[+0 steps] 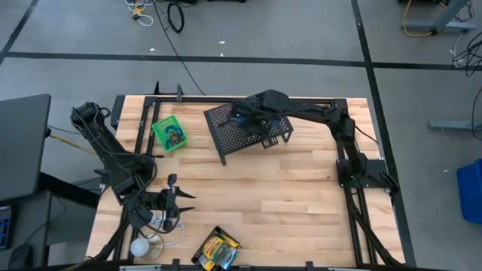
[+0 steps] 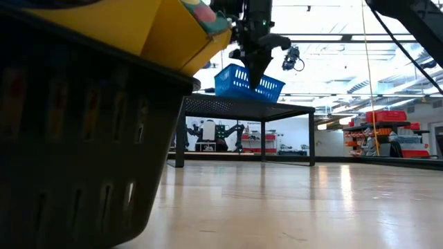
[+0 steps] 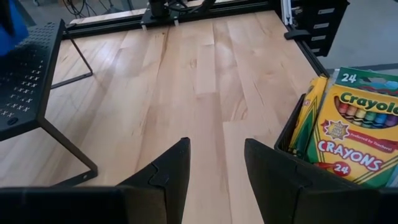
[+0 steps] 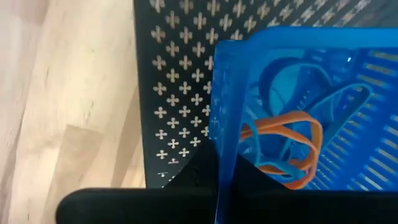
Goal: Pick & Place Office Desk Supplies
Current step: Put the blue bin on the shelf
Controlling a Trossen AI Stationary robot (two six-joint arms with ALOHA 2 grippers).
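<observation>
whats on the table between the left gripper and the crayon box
Nothing: in the high view only bare wood lies between the open left gripper and the crayon box; the left wrist view agrees.

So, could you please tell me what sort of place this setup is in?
Probably a robotics lab or workshop. The low view shows an open hall with ceiling light strips, red storage racks and another robot rig; the high view shows taped lines on a concrete floor.

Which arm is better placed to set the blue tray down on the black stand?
Right. Its gripper is shut on the blue tray above the black stand; the left gripper waits open near the crayons.
</observation>
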